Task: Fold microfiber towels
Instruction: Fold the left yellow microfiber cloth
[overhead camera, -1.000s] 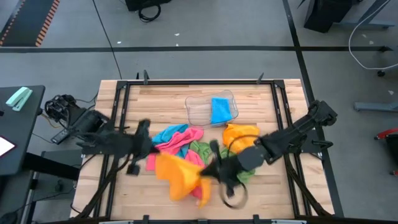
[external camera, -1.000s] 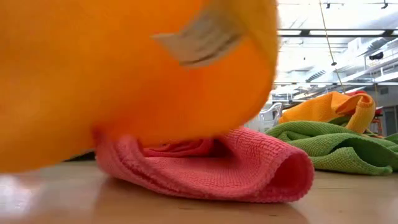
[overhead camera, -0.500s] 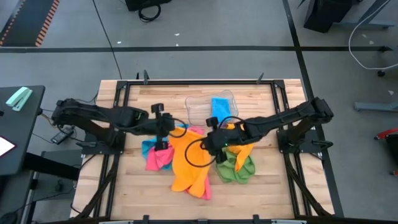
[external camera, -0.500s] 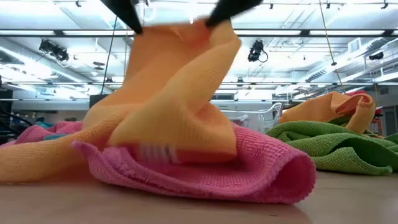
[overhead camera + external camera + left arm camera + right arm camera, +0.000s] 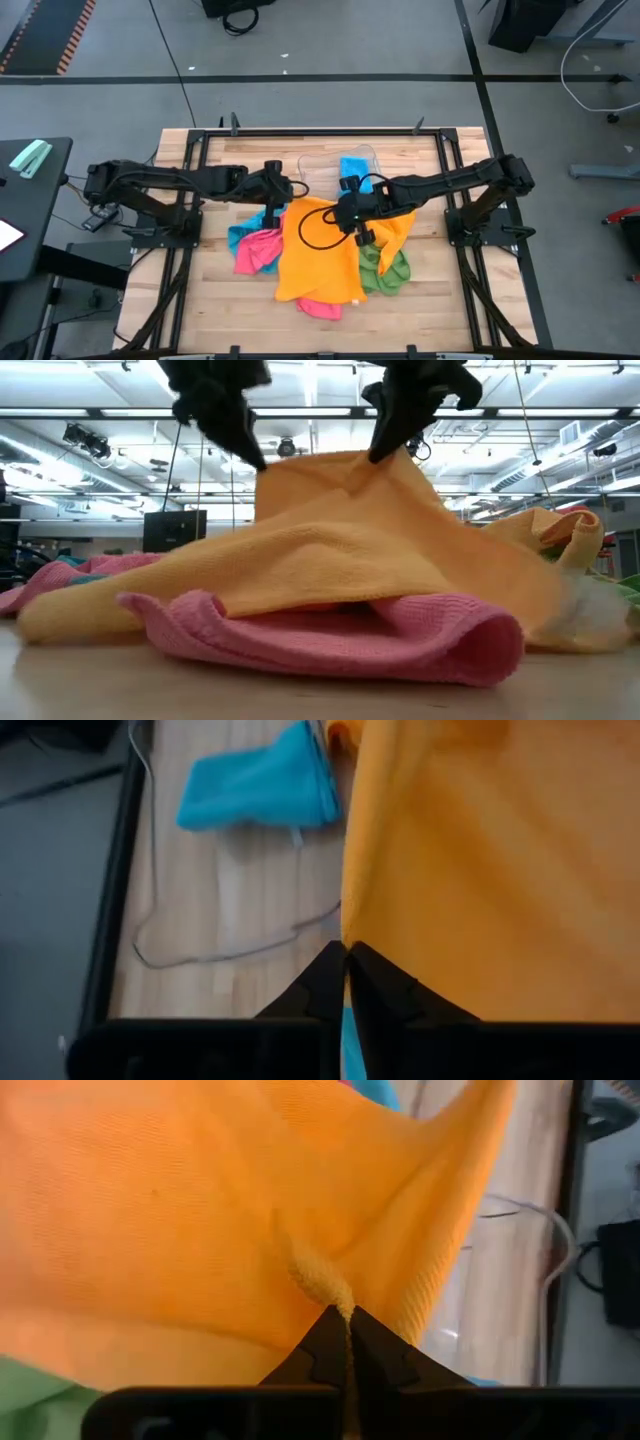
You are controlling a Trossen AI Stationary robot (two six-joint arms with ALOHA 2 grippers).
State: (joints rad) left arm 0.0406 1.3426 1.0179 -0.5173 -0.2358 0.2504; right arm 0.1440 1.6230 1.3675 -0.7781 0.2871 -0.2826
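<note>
My two grippers hold one orange towel [image 5: 320, 255] by its far edge, just above the pile in the middle of the table. My left gripper [image 5: 277, 197] is shut on its far left corner and my right gripper [image 5: 350, 207] on its far right part. The towel slopes down toward the near edge and lies over a pink towel [image 5: 330, 640]. A second orange towel [image 5: 398, 228] and a green one [image 5: 385, 268] lie to the right. A teal one [image 5: 238, 235] lies to the left. A blue towel [image 5: 353, 172] lies in the tray. My left gripper pinches the orange towel's far left corner [image 5: 352, 935] between its two shut fingers, coming from above [image 5: 250, 455]. The corner is lifted; the rest slopes down onto the pile. My right gripper pinches a small bunched fold [image 5: 325, 1285] at the towel's far right edge between its shut fingers, from above [image 5: 385, 448]. The cloth between the two grippers sags a little.
A clear plastic tray [image 5: 318, 178] stands at the far middle, just behind both grippers. Loose black cables [image 5: 318, 228] hang from the right arm over the orange towel. Bare wood [image 5: 440, 300] lies near the near edge, on both sides of the pile.
Both grippers have gone toward the table's far edge, the left one also to the right, carrying the orange towel. The towel, bunched and high near the near edge before, is now spread out over the pink towel, its near part lying down.
</note>
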